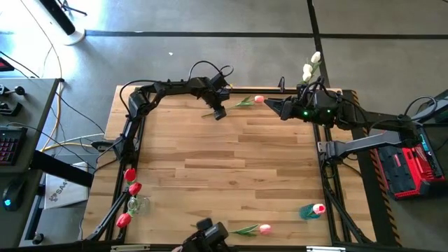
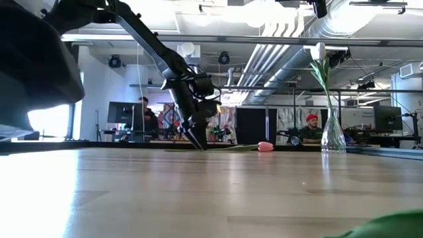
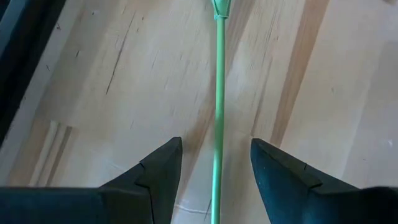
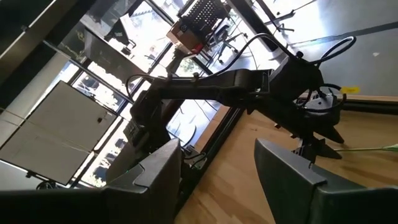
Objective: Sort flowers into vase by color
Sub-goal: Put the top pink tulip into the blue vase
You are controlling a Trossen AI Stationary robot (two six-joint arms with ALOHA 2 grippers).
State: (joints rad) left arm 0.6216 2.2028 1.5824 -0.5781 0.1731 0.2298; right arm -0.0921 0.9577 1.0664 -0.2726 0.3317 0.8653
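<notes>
Left gripper (image 3: 216, 163) hangs open astride the thin green stem of the pink artificial tulip (image 1: 257, 99) lying at the wooden table's (image 1: 231, 175) far edge — holding nothing. Best to close squarely mid-stem, then lift gently. Right gripper (image 4: 217, 163) waits nearby, fingers apart, empty. Bud hidden from the wrist view.

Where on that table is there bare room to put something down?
The wide middle of the table is bare. Things crowd the edges: red tulips at left, a pink tulip by the left claw, another pink tulip along the near edge.
</notes>
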